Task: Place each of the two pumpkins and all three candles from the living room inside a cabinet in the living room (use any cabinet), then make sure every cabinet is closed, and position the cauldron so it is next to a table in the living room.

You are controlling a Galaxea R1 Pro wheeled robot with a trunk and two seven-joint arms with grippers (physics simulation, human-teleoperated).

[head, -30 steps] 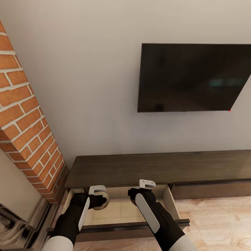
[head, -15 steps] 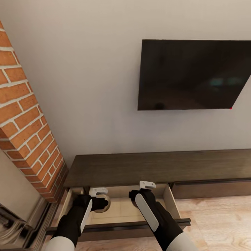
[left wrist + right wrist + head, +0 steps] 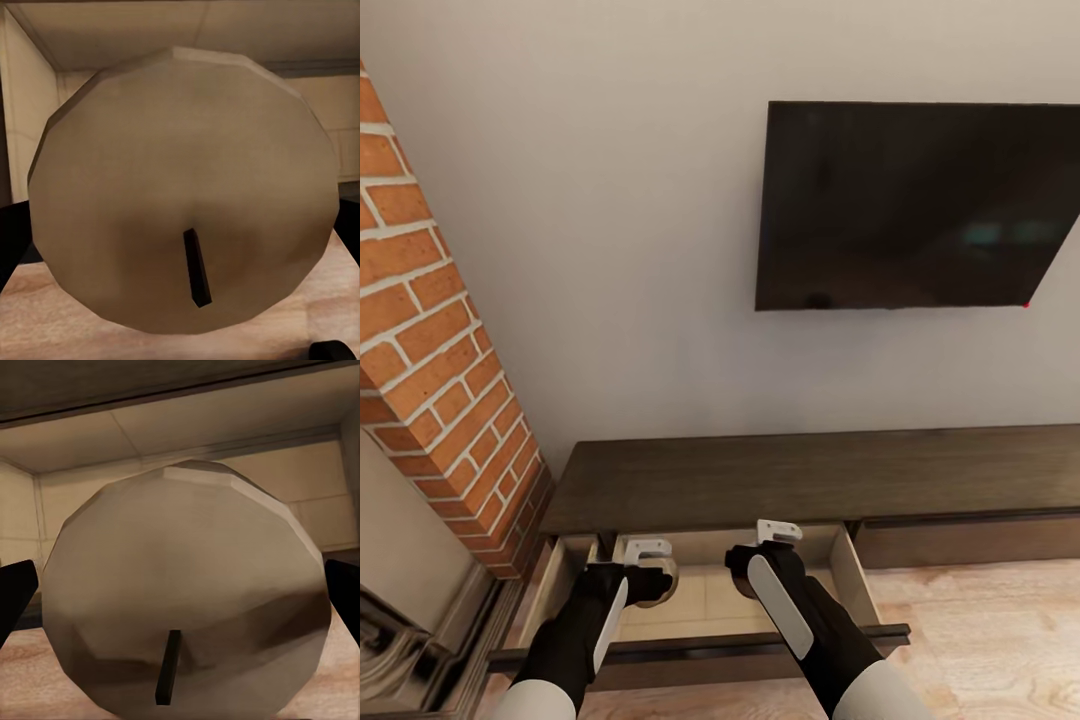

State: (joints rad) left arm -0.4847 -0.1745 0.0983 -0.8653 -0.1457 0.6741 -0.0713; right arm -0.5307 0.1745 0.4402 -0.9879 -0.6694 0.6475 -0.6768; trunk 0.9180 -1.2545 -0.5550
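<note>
Beige-grey stubby candles, two in all: the left gripper [image 3: 650,583] clamps one candle [image 3: 184,199], the right gripper [image 3: 745,580] another candle [image 3: 187,585], both over the dark-brown wooden cabinet's [image 3: 810,480] open drawer [image 3: 700,600]. Wrist views reveal dark wicks.

Both pincers lower into the open drawer; head camera tilts slightly.

Left pincer [image 3: 650,565] with its candle [image 3: 660,580] sits deeper in the cabinet [image 3: 780,480] drawer than a second ago; right pincer [image 3: 760,550] also sinks a little. TV [image 3: 910,200] rides higher in view: camera shift, not the set.
</note>
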